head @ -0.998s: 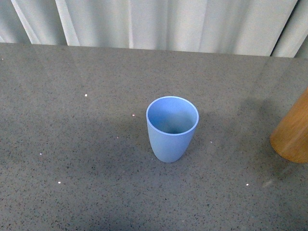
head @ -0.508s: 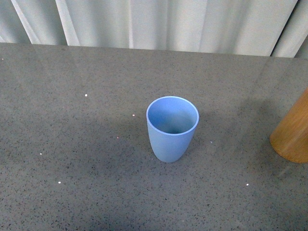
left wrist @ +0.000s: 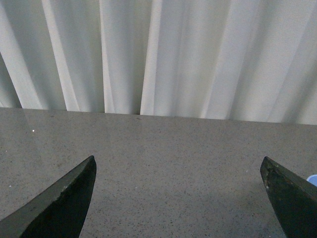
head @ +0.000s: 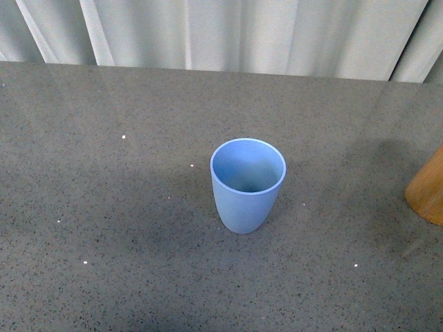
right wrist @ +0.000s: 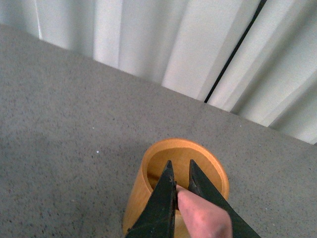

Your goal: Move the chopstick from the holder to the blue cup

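the chopstick (right wrist: 203, 218) is clamped by the right gripper (right wrist: 179, 166), jaws closed on it, over the holder (right wrist: 136, 198) — the blue cup (head: 248, 185) is seen upright, well apart; the left gripper (left wrist: 178, 159) is held wide open.

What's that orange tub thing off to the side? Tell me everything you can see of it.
The holder is a round, open-topped tub, orange-brown with a wood-like look, a thick rim and walls that taper slightly. It stands on the grey speckled table, to the right of the blue cup and apart from it, mostly cut off at the front view's edge. The right gripper hangs over its mouth, shut on a pink chopstick; whether that touches the holder is hidden.
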### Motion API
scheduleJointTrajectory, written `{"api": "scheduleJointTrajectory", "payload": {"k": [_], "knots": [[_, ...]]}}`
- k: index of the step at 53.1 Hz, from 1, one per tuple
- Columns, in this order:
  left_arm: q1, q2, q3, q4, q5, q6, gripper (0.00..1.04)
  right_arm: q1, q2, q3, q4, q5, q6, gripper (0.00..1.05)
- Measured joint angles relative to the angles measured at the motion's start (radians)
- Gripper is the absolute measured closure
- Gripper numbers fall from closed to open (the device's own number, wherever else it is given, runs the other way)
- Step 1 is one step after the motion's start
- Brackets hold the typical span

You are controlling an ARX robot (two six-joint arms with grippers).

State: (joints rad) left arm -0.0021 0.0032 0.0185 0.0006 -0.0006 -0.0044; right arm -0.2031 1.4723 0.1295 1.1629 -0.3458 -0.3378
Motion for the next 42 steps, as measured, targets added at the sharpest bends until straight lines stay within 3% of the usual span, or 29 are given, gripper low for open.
{"api": "scheduleJointTrajectory", "payload": {"k": [9, 22, 30, 42], "knots": [[0.0, 0.0, 0.0, 0.0, 0.0, 0.0, 0.07, 0.017, -0.164, 0.039, -0.135, 0.032, 0.168, 1.02], [0.0, 0.0, 0.0, 0.0, 0.0, 0.0, 0.07, 0.1, -0.562, 0.195, -0.523, 0.147, 0.534, 1.02], [0.0, 0.0, 0.0, 0.0, 0.0, 0.0, 0.07, 0.211, -0.686, 0.317, -0.828, 0.239, 0.766, 1.02], [0.0, 0.0, 0.0, 0.0, 0.0, 0.0, 0.07, 0.399, -0.629, 0.421, -1.067, 0.334, 0.934, 1.02]]}}
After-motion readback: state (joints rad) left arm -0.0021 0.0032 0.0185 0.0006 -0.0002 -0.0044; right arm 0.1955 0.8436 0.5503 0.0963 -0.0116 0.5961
